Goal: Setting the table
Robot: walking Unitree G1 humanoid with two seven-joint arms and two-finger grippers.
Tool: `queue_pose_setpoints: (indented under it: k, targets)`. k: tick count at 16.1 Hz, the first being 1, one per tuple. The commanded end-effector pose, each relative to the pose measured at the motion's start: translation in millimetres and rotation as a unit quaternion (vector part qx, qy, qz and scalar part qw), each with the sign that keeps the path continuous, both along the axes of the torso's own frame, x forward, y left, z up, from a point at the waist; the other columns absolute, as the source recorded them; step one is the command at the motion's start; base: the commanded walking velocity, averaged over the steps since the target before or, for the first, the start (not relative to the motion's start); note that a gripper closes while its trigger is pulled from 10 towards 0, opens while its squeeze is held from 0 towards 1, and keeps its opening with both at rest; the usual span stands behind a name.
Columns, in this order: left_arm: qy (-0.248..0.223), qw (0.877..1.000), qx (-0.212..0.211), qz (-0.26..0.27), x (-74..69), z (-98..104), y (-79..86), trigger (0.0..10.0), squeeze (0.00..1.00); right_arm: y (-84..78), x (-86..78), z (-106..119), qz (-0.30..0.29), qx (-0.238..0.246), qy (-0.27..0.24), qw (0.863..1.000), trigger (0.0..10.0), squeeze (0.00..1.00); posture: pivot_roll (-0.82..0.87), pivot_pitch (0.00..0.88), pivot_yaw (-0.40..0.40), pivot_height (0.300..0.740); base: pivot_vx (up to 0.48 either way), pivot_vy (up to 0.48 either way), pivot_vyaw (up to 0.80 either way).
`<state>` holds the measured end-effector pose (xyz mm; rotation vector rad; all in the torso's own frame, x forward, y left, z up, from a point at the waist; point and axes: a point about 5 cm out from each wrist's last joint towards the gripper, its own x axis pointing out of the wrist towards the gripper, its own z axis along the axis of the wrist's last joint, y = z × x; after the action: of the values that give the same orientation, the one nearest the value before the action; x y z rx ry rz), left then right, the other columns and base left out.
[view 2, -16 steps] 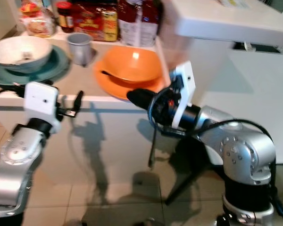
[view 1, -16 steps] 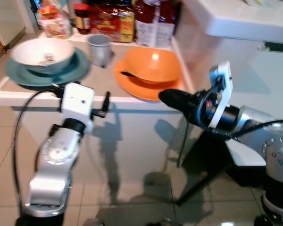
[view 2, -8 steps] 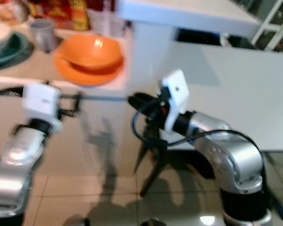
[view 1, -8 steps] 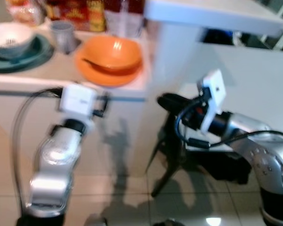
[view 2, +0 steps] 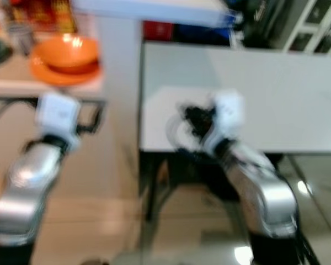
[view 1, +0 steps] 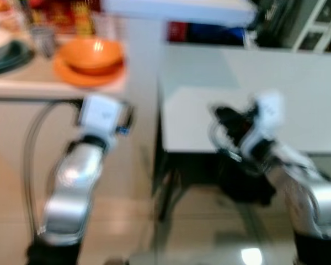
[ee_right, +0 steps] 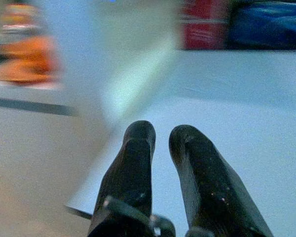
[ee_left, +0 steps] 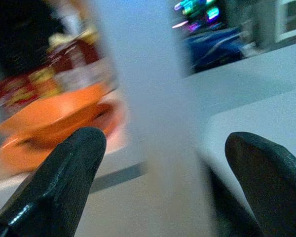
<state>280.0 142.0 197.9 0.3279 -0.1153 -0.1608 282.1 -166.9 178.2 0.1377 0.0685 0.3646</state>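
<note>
Though blurred, orange bowl (view 1: 90, 53) beyond left tool (ee_left: 158, 173).

View swung right: orange bowl (view 1: 90, 53) now far left, white table (view 1: 298, 118) ahead.

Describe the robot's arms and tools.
Both arms are rounded silver shells. The left arm carries a white box at the wrist, with a black cable looping beside it. The right arm has a similar white box and black cables. Each tool has two long, rounded black fingers.

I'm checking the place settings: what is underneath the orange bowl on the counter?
The round orange bowl sits on a matching flat orange plate, whose rim shows around it. The picture is blurred, and the bowl covers the plate's middle.
</note>
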Motion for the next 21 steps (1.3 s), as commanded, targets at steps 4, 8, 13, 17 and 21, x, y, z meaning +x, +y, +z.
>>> queue_pose_setpoints:
  k: [4, 8, 13, 17, 21]
  targets:
    - [-0.002, 1.0, -0.005, 0.023, 4.3, -1, 4.2, 10.0, 0.0, -8.2, 4.5, -14, -0.087, -0.03, -0.029, 0.995, 10.0, 0.0, -0.02, 0.034, -0.024, 0.74, 0.0, -0.48, 0.0]
    - [-0.002, 1.0, -0.001, 0.031, 2.2, -3, 5.5, 10.0, 0.0, -5.2, 14.4, -19, -0.092, -0.009, -0.038, 0.995, 10.0, 0.0, -0.01, 0.037, -0.027, 0.74, 0.0, -0.48, 0.5]
    - [-0.004, 0.999, 0.0, 0.038, 3.8, -3, 5.9, 10.0, 0.0, -3.7, 26.7, -4, -0.107, -0.011, -0.074, 0.991, 10.0, 0.0, -0.02, 0.051, -0.028, 0.74, 0.0, -0.48, 0.8]
    - [-0.005, 0.999, -0.001, 0.04, 5.0, -3, 4.4, 10.0, 0.0, -7.7, 32.0, 3, -0.12, 0.014, -0.078, 0.99, 10.0, 0.0, -0.02, 0.058, -0.029, 0.74, 0.0, -0.48, 0.14]
    - [0.0, 0.999, -0.007, 0.035, 5.0, -5, 0.9, 10.0, 0.0, -5.5, 28.9, -3, -0.129, 0.05, -0.042, 0.989, 10.0, 0.0, -0.03, 0.062, -0.036, 0.74, 0.0, -0.48, 0.0]
